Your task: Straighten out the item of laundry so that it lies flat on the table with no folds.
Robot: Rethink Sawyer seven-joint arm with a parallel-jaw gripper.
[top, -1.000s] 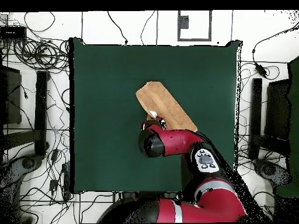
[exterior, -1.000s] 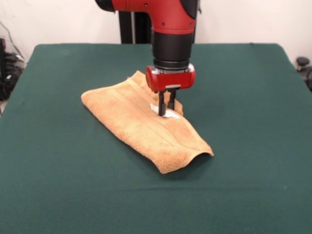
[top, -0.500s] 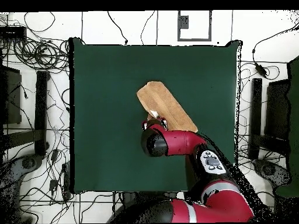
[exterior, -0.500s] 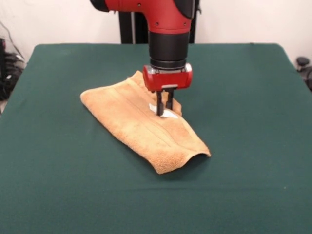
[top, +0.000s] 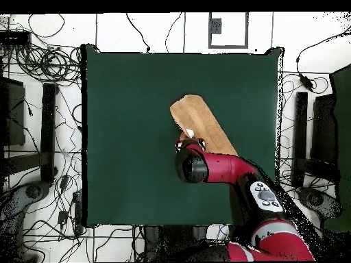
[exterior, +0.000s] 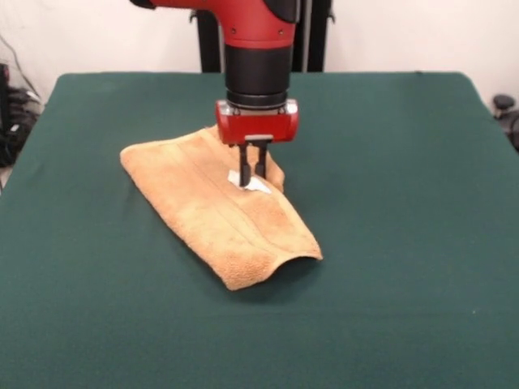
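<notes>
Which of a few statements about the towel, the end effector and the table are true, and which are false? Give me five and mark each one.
1. The towel lies fully spread out in a single flat layer. False: it is folded over, and its near end arches up off the table.
2. The end effector is down at the white tag on the towel. True.
3. The end effector is wide open, well clear of the towel. False: it is shut on the towel.
4. The towel is the only loose item on the table. True.
5. The towel hangs over the table's edge. False: it lies well inside the edges.
</notes>
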